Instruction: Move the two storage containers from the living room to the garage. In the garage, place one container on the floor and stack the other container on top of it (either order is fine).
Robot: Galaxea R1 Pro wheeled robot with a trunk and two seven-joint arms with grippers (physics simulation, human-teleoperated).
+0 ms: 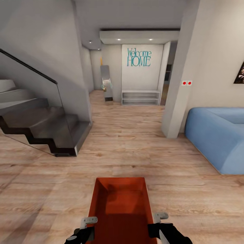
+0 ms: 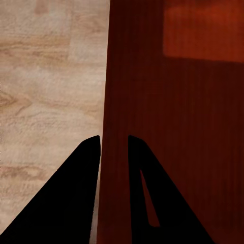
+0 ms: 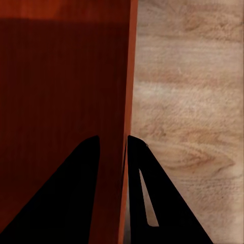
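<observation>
— While both arms are carrying one storage container out in front over the wood plank floor, which step would you say is running?

— Transport, I'd judge: it's travelling through the house, with the staircase off to the left and the blue sofa to the right.

— How are the grippers holding?

— The left gripper is pinching the left wall; the right gripper is clamping the right wall, one finger inside, one outside.

— And next?

— Probably steering down the hallway toward the Welcome HOME sign, keeping the bin level.

— Its look?

— Orange-red, open-topped, straight-walled, finely ribbed, seemingly empty.
</observation>
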